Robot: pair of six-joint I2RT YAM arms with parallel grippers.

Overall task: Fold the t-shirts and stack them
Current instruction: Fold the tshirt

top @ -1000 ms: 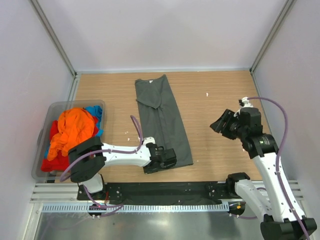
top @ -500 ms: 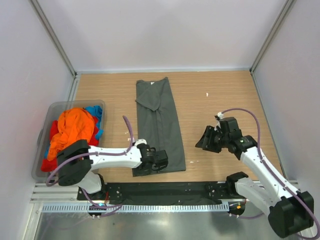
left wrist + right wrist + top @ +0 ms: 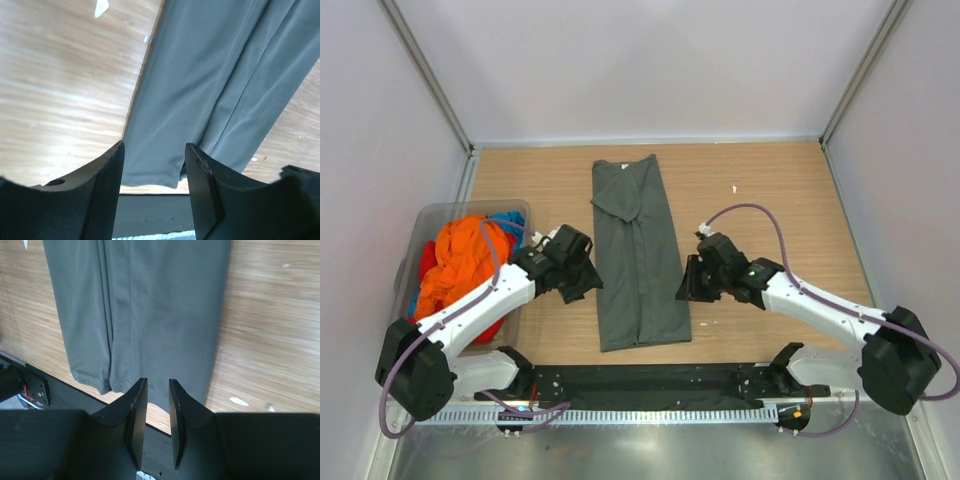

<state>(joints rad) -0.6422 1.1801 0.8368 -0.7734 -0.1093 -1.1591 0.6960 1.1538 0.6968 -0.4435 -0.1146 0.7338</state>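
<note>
While smooth grey-green t-shirt (image 3: 638, 255) lies as long flat strip | left fingers (image 3: 107, 190) wide | right fingers (image 3: 136, 420) narrow

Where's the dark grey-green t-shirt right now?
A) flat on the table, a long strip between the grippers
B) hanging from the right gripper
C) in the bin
A: the dark grey-green t-shirt lies flat on the table as a long strip, left gripper and right gripper at its sides.
</note>
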